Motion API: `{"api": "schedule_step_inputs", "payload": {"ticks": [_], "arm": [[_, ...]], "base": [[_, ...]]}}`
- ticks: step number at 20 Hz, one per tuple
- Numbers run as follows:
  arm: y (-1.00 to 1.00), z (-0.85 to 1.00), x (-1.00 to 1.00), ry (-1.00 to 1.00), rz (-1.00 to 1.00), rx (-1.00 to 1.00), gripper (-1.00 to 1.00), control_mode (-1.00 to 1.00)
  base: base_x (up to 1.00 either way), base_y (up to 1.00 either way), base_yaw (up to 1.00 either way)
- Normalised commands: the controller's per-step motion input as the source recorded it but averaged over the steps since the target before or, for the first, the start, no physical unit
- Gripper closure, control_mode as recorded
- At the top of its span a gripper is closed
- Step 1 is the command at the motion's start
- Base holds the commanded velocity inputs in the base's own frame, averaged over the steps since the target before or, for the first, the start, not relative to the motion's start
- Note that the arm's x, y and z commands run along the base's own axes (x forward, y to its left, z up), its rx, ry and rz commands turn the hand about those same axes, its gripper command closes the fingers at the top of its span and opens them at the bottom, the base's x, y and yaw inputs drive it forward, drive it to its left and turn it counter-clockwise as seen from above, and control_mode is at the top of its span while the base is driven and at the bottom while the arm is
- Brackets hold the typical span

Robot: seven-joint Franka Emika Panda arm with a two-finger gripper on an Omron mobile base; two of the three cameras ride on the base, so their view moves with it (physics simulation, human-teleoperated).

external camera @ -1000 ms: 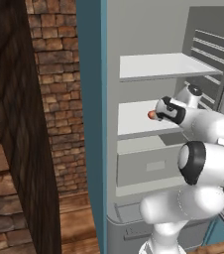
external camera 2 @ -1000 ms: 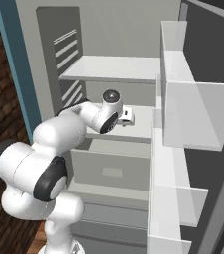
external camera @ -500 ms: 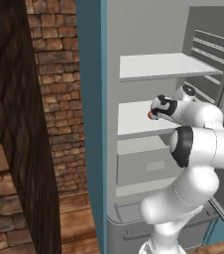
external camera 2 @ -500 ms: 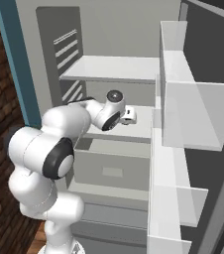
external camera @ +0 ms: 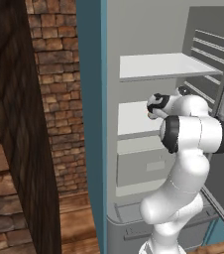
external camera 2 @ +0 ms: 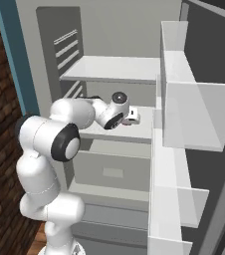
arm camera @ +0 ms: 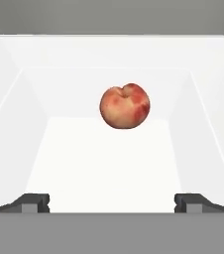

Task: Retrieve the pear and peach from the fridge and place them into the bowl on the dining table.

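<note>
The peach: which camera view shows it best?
The hand view: the peach sits whole and centred on the white fridge shelf, ahead of the open gripper. In both base views the arm's hand stands in front of it, so I cannot make it out.

I see the peach (arm camera: pixel 125 106): round, orange-red with yellow mottling (stem dimple turned up), resting on a white shelf of the fridge (external camera: pixel 148 67). The fridge is grey, its door open, shelves white.
</note>
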Motion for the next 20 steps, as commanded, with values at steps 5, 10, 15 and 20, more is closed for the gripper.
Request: {"api": "schedule_step_inputs", "payload": {"ticks": [5, 10, 15, 20], "arm": [[-0.04, -0.17, 0.43, 0.0, 0.0, 0.0, -1.0, -1.0], [0.0, -0.13, 0.44, 0.0, 0.0, 0.0, -1.0, -1.0], [0.0, -0.14, 0.42, 0.0, 0.0, 0.0, -1.0, -1.0], [0.0, -0.16, 0.34, 0.0, 0.0, 0.0, -1.0, -1.0]], "base": [[0.0, 0.0, 0.0], [0.0, 0.0, 0.0], [0.0, 0.0, 0.0], [0.0, 0.0, 0.0]]}}
